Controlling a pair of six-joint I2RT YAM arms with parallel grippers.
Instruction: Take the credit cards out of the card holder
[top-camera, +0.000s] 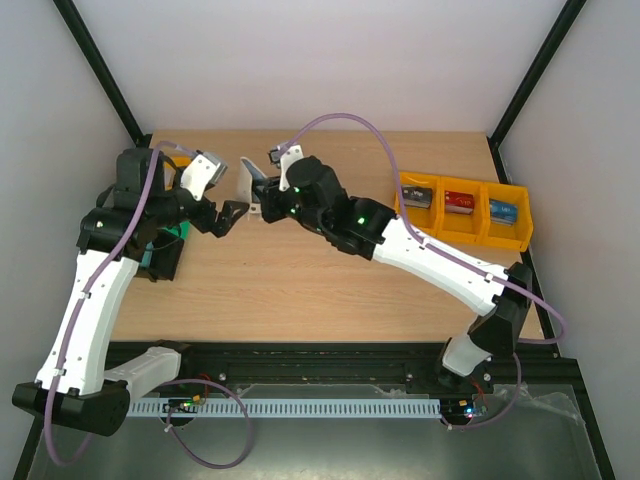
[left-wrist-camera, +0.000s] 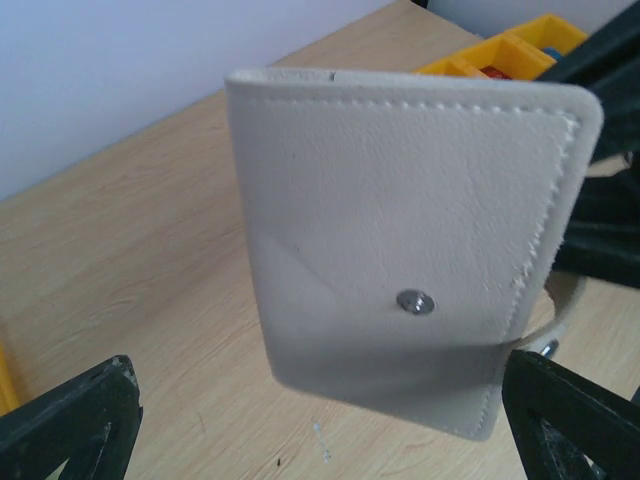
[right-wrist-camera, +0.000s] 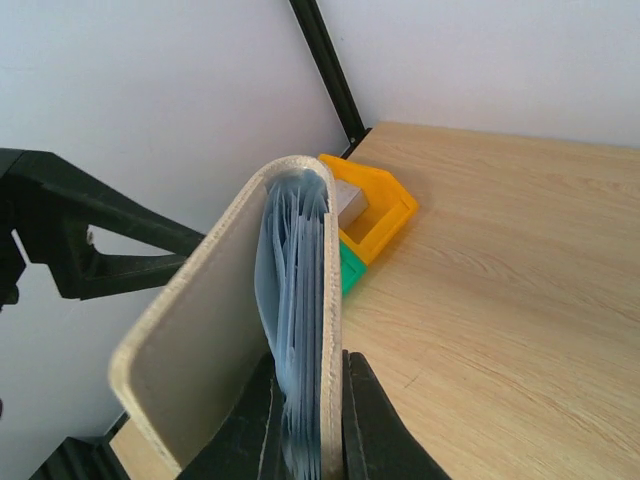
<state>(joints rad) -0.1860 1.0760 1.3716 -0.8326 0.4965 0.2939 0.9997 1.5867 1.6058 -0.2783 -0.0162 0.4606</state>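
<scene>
The card holder (top-camera: 246, 181) hangs upright above the back middle of the table, pale beige outside. My right gripper (top-camera: 264, 199) is shut on it. In the right wrist view the card holder (right-wrist-camera: 210, 340) stands edge-on and slightly parted, with blue inner pockets (right-wrist-camera: 295, 290) showing; my right gripper (right-wrist-camera: 310, 440) pinches one cover and the pockets. The credit cards are hidden inside. My left gripper (top-camera: 231, 216) is open just left of the holder. In the left wrist view the card holder's beige face (left-wrist-camera: 400, 230), with its metal snap stud (left-wrist-camera: 415, 301), fills the space between the spread fingers (left-wrist-camera: 70, 425).
Three joined yellow bins (top-camera: 465, 228) holding small items sit at the back right. A green and black object (top-camera: 163, 252) lies under the left arm. A yellow bin (right-wrist-camera: 378, 205) and a green piece (right-wrist-camera: 349, 268) sit by the back left corner.
</scene>
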